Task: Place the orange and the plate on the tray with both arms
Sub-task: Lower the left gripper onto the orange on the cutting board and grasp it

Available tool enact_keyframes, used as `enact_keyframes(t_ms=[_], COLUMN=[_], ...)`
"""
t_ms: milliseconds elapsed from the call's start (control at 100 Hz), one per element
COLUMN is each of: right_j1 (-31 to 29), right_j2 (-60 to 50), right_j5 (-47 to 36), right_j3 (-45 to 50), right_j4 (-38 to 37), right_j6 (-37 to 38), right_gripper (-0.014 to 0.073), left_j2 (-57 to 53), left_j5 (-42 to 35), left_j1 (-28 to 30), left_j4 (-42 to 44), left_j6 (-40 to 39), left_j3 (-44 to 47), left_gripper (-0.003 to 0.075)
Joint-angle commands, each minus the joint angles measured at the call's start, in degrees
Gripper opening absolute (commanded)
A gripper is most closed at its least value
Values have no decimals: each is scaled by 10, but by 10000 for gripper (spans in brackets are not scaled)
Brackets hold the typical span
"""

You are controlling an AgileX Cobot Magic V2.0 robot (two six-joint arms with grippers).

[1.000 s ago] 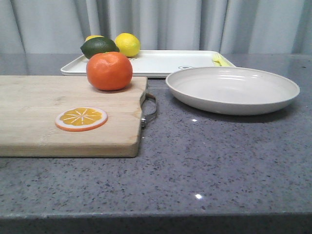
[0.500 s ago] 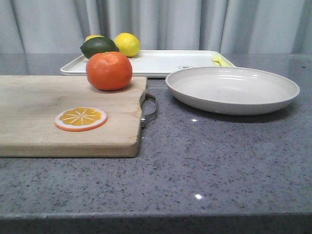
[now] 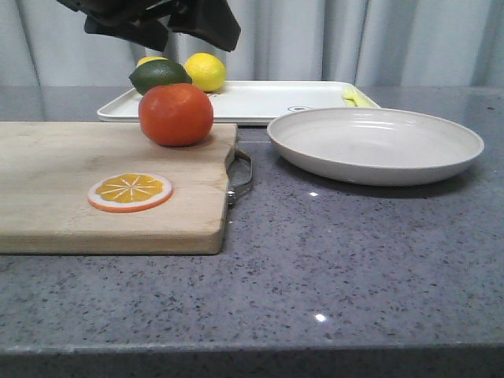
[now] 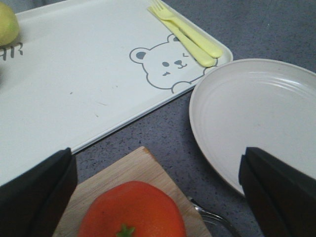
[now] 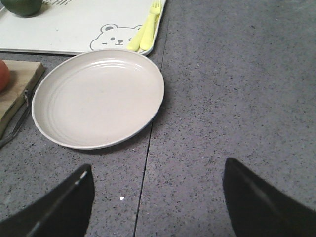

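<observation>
Front cam only gives me the underside of the left arm (image 3: 153,22); top edge cuts the rest, so I can't read its jaws there. Right arm isn't in that view at all. Orange (image 3: 176,114) hides the near edge of the tray (image 3: 260,102) and part of the lime (image 3: 160,75). Second yellow fruit (image 3: 151,61) behind the lime is mostly covered. Cutting board (image 3: 102,189) runs off the left edge. Left wrist cam clips the orange at the frame edge, lemon (image 4: 7,22) too. Right wrist cam: fingers (image 5: 59,207) cropped behind the tips.
</observation>
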Motion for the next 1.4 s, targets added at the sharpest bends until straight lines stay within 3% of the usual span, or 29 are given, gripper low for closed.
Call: enact_keyframes(t_ms=[0, 720, 1250, 1390], right_j1=[-2, -2, -2, -2], right_j2=[7, 7, 7, 7], right_j5=[-33, -32, -32, -31], right_j3=[-19, -19, -19, -19], right_j4=[-3, -21, -21, -21], right_j6=[-4, -4, -4, -4], right_gripper=[550, 550, 550, 550], left_j2=[-13, 13, 13, 13], left_j5=[-30, -25, 21, 21], left_j1=[-3, 7, 27, 27], left_j4=[-15, 3, 31, 37], left_j6=[-5, -34, -34, -34], left_j3=[-22, -18, 15, 15], left_gripper=[638, 636, 636, 587])
